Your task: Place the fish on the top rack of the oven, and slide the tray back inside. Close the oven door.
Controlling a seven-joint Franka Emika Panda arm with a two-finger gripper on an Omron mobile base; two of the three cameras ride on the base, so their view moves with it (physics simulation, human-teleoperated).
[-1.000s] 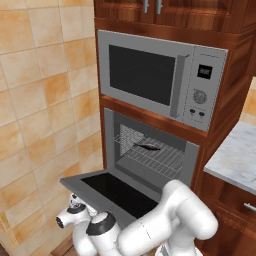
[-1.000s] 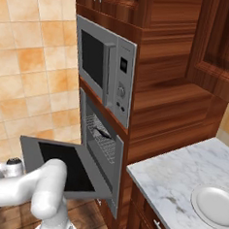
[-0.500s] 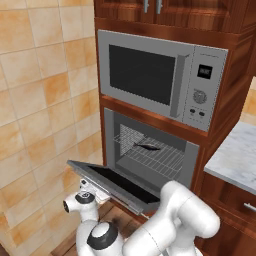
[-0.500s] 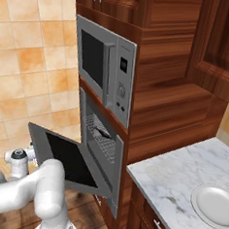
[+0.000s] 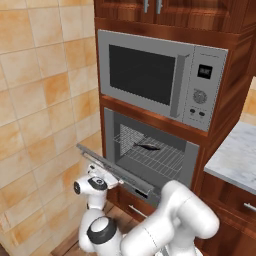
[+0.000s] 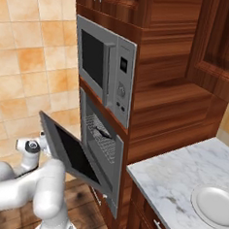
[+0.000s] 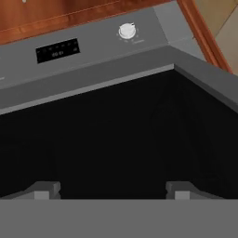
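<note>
Fish [image 5: 147, 147] was seen lying on the top rack [image 5: 155, 159] inside the oven [image 5: 150, 155], its slim dark body set across the thin silver bars, towards the rear left of the cavity. In the right base view the same fish [image 6: 103, 133] was seen on the wire grid [image 6: 101, 139], which sat within the cavity rather than drawn out over the door. The oven door [image 6: 74, 154] was found part-way raised, slanting up and outward from its hinge at the bottom of the oven, with its dark glass facing up towards the cavity. Its upper edge [image 5: 114, 169] with the bar handle was seen well apart from the oven front, so the cavity was left exposed.

The gripper [image 5: 107, 177] was placed under the outer face of the tilted door, against or just beside it; contact could not be told for certain. In the hand view the two finger tips [image 7: 44, 190] were seen set wide apart, with nothing clamped between them, and the door's dark glass lay close ahead of them. A grey microwave [image 5: 160, 82] was mounted above the oven, and a white plate [image 6: 214, 207] rested on the marble counter [image 6: 174, 189] to the right.
</note>
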